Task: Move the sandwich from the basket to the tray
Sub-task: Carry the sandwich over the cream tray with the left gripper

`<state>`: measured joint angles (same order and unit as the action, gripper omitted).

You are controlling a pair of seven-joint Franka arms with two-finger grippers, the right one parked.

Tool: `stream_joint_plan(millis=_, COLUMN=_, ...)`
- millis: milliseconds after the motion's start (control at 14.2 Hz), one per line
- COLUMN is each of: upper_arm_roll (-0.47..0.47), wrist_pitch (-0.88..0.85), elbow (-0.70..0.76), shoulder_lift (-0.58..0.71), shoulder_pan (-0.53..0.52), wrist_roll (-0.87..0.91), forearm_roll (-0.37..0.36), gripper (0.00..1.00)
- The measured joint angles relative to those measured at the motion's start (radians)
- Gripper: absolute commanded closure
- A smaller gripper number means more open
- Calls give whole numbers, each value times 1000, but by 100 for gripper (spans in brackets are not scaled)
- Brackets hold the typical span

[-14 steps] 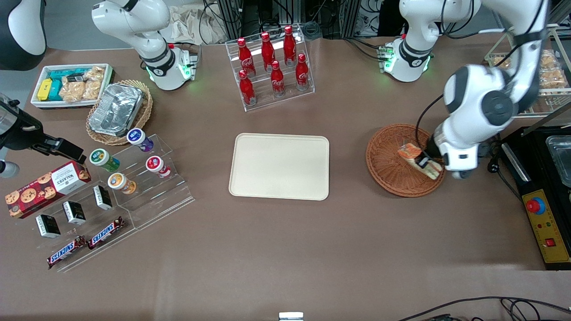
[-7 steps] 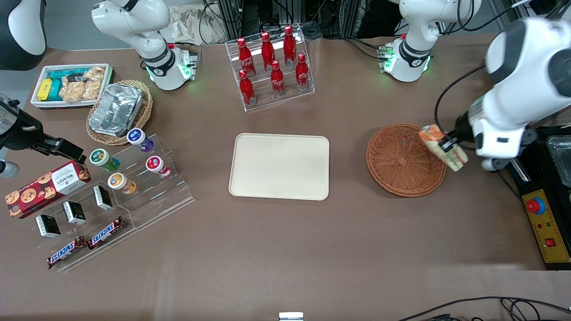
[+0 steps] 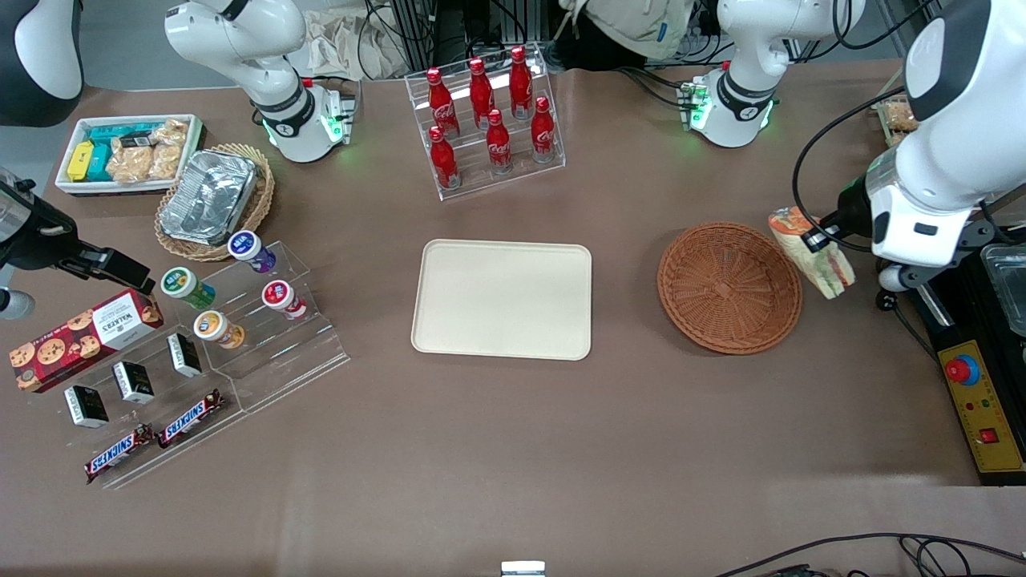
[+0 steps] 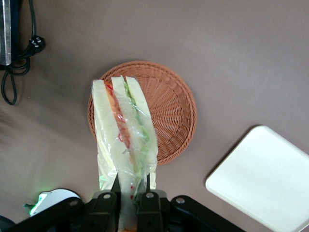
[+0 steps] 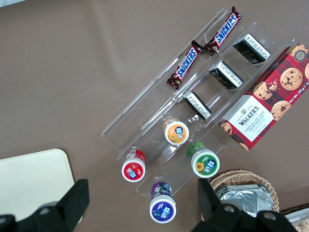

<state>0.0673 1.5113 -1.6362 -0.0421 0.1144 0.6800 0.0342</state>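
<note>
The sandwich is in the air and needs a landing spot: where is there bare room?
The tray is bare all over, as is the table between it and the basket. The gripper, shut on the sandwich, hangs beside the basket. It is crowded around the acrylic snack stand toward the parked arm's end.

The white left arm reaches in from the working arm's end of the surface, its forearm angled downward and its wrist turned sideways. Its black two-finger hand (image 3: 816, 239) hangs in the air, raised off the surface, fingers (image 4: 146, 195) pinched tight on the clear-wrapped wedge-shaped sandwich (image 3: 811, 252), which juts out past the fingertips.
</note>
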Motion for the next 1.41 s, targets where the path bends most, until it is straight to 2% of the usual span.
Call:
stream_joint_plan(millis=633, upper_arm_roll=228, wrist_pitch=12, elbow=1, shoulder_lift=-52, shoulder_pan=16, wrist_roll=-10, forearm_roll=3, gripper=100)
stream_joint_plan(millis=914, upper_arm_roll=326, wrist_pitch=162, elbow=0, shoulder_lift=-135, shoulder_pan=40, wrist_roll=17, forearm_roll=2, gripper=100)
stream_joint_plan(millis=1055, upper_arm_roll=336, wrist_pitch=286, elbow=-16, shoulder_lift=-186, shoulder_pan=89, wrist_roll=25, forearm_roll=-6, gripper=100)
stream_joint_plan(millis=1266, upper_arm_roll=338, wrist_pitch=531, elbow=-115, shoulder_lift=-249, shoulder_pan=143, wrist_roll=21, forearm_roll=-23, gripper=100)
stream_joint_plan(millis=1406, upper_arm_roll=339, wrist_pitch=627, elbow=-168, shoulder_lift=-284, shoulder_pan=170, wrist_roll=-10, forearm_roll=-26, gripper=100)
